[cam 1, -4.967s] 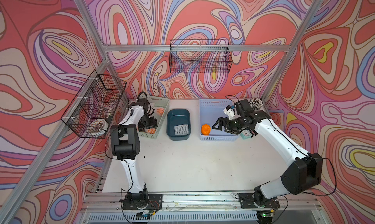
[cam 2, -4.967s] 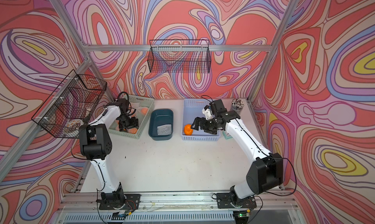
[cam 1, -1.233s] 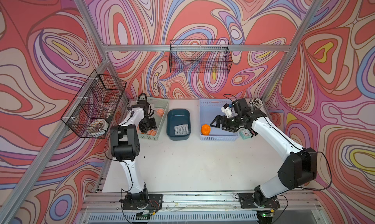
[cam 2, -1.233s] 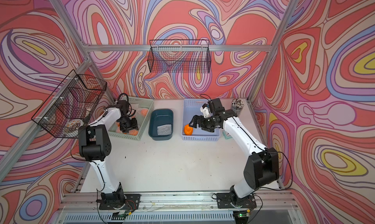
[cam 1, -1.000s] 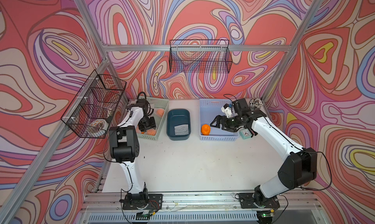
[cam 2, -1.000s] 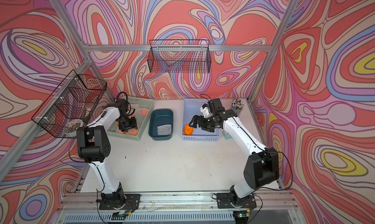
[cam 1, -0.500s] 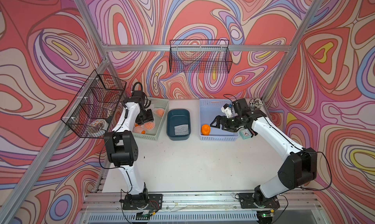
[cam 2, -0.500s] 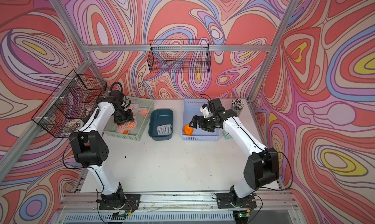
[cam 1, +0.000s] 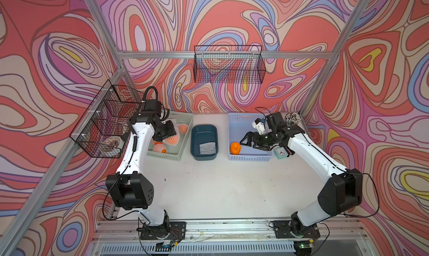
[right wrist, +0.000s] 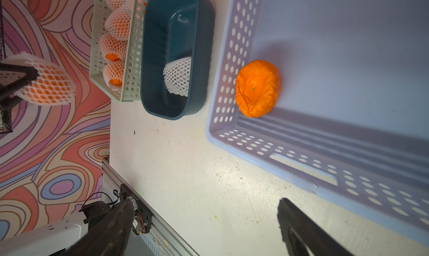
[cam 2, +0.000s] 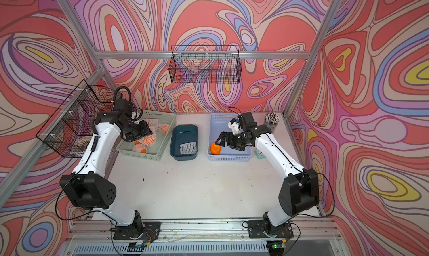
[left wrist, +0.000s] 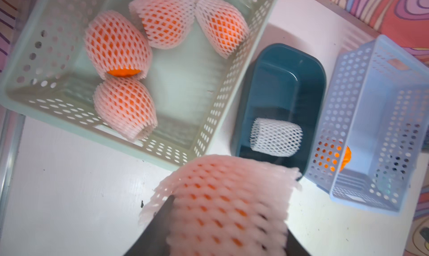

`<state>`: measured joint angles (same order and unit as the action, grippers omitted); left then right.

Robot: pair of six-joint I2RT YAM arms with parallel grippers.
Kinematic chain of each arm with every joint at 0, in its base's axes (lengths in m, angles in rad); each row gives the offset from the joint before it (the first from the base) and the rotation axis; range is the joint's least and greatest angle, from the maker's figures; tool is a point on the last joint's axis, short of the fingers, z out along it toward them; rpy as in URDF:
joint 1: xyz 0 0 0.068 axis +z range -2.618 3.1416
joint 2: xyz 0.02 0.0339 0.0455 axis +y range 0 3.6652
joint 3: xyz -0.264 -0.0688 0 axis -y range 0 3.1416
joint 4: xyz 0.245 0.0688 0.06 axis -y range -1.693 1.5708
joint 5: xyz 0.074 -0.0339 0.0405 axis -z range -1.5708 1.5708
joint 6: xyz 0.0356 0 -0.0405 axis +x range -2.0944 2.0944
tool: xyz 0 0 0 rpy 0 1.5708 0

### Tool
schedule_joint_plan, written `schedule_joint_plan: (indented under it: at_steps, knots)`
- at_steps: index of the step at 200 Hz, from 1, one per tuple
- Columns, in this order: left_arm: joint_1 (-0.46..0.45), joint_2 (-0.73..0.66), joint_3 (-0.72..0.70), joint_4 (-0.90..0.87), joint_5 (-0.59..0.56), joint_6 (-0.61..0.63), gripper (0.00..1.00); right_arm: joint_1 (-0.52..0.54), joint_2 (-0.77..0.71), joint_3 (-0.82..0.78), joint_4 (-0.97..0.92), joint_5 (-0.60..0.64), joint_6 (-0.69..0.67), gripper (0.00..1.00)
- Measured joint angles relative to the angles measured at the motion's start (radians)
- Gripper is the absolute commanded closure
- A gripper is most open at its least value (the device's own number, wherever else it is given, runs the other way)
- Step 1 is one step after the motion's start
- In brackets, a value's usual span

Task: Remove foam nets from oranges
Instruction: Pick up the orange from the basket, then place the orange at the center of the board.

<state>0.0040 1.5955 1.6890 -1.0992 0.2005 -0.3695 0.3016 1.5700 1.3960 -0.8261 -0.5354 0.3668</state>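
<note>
The left gripper (left wrist: pixel 228 229) is clamped on a netted orange (left wrist: pixel 222 196). Its dark fingers (left wrist: pixel 160 222) press into the soft white foam from either side; the sleeve's ragged open end flares past the fruit, and orange skin shows through the diamond holes. This close part is blurred, so how deep the foam is pinched is hard to judge. In both top views the held fruit (cam 1: pixel 173 139) (cam 2: pixel 148 139) hangs over the pale green basket (cam 1: pixel 178 150), a rectangular plastic crate with perforated walls. The right wrist view suggests it is lifted clear of that crate (right wrist: pixel 46 85). Below it lie five more netted oranges (left wrist: pixel 116 43), egg-shaped in their mesh and crowded toward the far end; one shows a bare orange cap at its open end.

The right gripper (right wrist: pixel 204 220) hangs with its jaws spread wide and nothing between them, over the near left corner of the lilac basket (cam 1: pixel 246 158), which is perforated like the green one. In that corner rests a bare orange (right wrist: pixel 257 87), lumpy and creased, just beside the wall.

Between the two crates stands a dark teal tub (cam 1: pixel 192 138), smooth and round-cornered; a single empty foam net (left wrist: pixel 276 140), a short white tube, lies at its near end. All three containers sit on the white table (cam 1: pixel 209 185).
</note>
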Motion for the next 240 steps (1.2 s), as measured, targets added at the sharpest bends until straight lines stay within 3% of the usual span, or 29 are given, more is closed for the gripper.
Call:
schedule_joint_plan:
  at_steps: [40,80,139,184,240]
  knots:
    - [-0.176,-0.137,-0.145,0.019,0.038,-0.096,0.48,0.0,0.006,0.001,0.004,-0.02,-0.007,0.02]
    - [-0.365,-0.262,-0.35,0.074,0.062,-0.267,0.48,0.0,0.006,-0.009,0.012,-0.041,-0.008,0.02]
    - [-0.626,-0.23,-0.53,0.221,0.057,-0.481,0.48,0.0,0.003,-0.092,0.029,-0.075,-0.007,0.02]
    - [-0.725,-0.079,-0.56,0.341,0.06,-0.575,0.48,0.0,-0.027,-0.172,0.042,-0.094,0.005,0.02]
    - [-0.759,-0.001,-0.617,0.433,0.072,-0.639,0.43,0.0,-0.064,-0.239,0.054,-0.115,0.024,0.02]
